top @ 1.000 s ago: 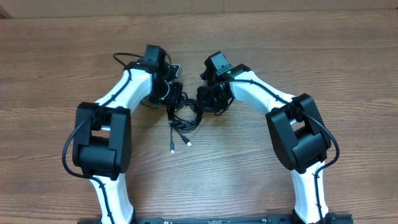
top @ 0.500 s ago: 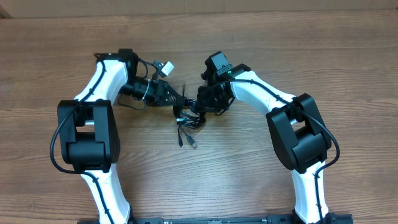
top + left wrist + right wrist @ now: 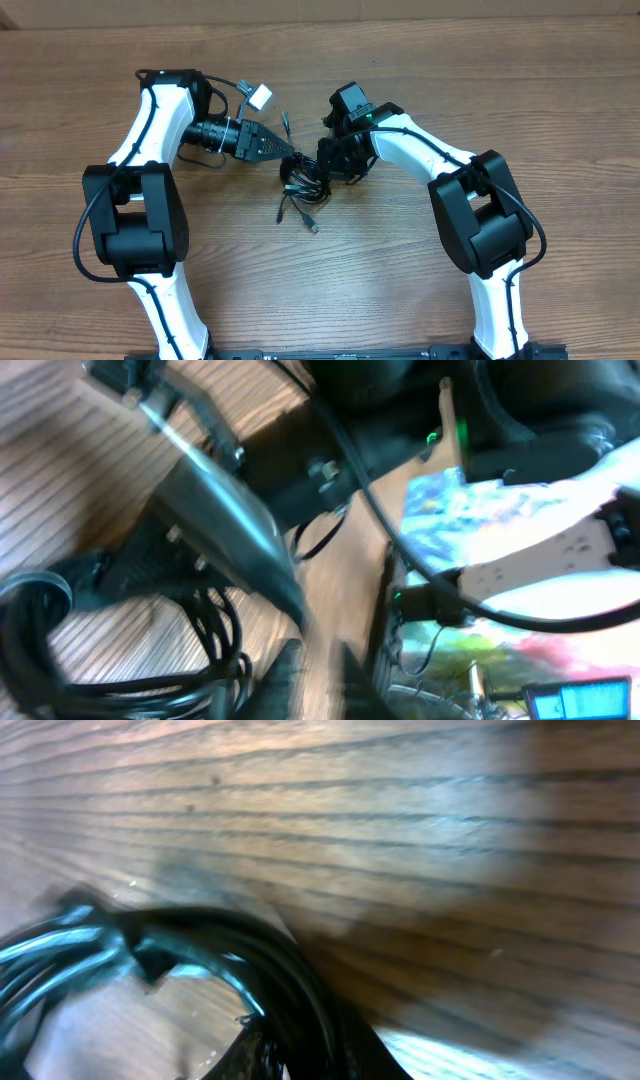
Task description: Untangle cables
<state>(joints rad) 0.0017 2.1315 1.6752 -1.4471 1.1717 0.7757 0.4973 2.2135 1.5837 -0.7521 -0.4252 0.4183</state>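
You have the cables [image 3: 302, 180] bunched in loose loops on the table [image 3: 390, 290] between the two arms, with their plug ends [image 3: 314, 229] trailing toward the arm bases. Your left gripper [image 3: 288, 152] is raised and slightly open above the cables at their upper-left edge. Your right gripper [image 3: 328, 166] sits against their right side; its wrist view is too blurred to tell whether it grips.

one cable bundle [image 3: 303, 180], two robot arms [image 3: 158, 112], one wooden table [image 3: 330, 300]

Overhead faces down; wrist views (very close) share cables [image 3: 301, 177].
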